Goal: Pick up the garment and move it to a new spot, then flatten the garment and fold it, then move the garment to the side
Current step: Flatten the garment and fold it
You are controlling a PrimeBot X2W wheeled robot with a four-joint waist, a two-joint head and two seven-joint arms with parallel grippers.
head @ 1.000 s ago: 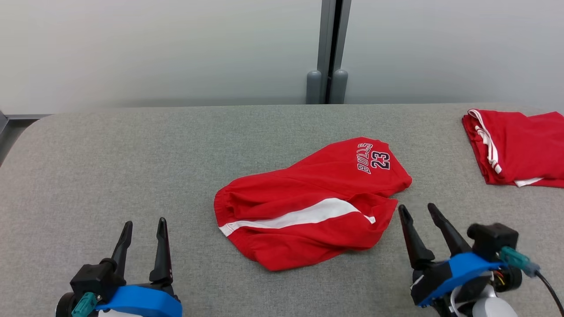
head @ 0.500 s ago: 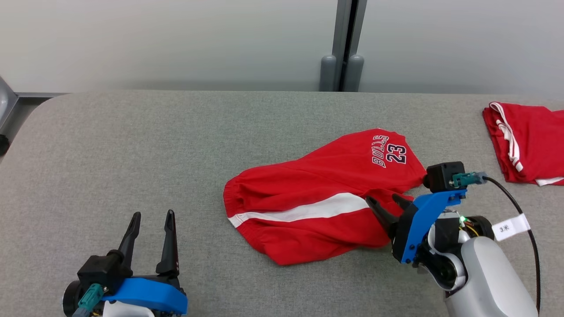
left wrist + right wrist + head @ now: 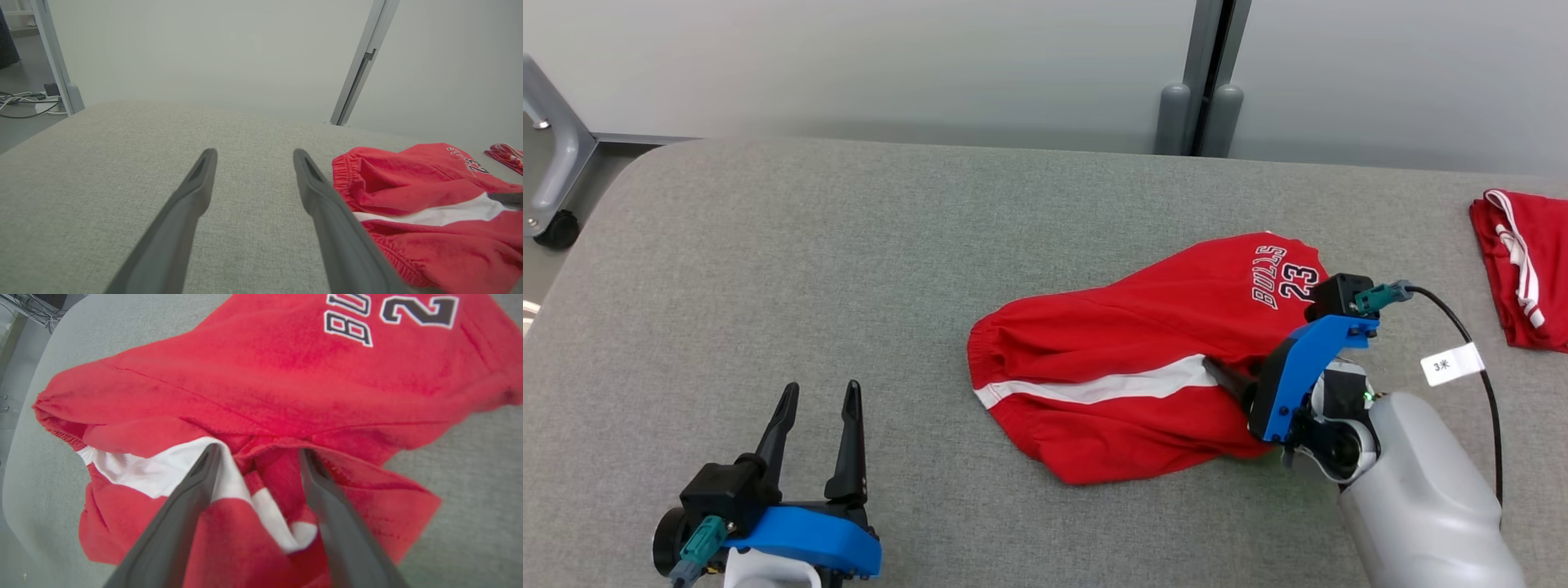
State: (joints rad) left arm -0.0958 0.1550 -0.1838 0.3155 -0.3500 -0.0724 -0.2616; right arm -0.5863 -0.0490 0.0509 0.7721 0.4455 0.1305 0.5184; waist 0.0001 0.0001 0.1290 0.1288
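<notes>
Red garment point(image 3: 1127, 367), crumpled, lies on the grey tabletop point(image 3: 849, 269).

Head view: the right gripper point(image 3: 1227, 377) is at the garment's right edge, its fingers over the cloth where the white stripe point(image 3: 1094, 388) ends. The left gripper point(image 3: 820, 390) sits well to the garment's left, apart from it, jaws spread and empty. A second red piece point(image 3: 1523, 269), folded, lies well to the garment's right.

Left wrist view: the jaws are parted over bare tabletop, and the garment's elastic waistband point(image 3: 347, 171) is just to their right.

Right wrist view: the jaws are wide apart, straddling a bunched fold at the stripe's end. They have not pinched it, so nothing is held.

Progress, my reading: this is the first step, with the grasp about to be made. Lifting, moving, flattening, folding and setting aside all remain.
</notes>
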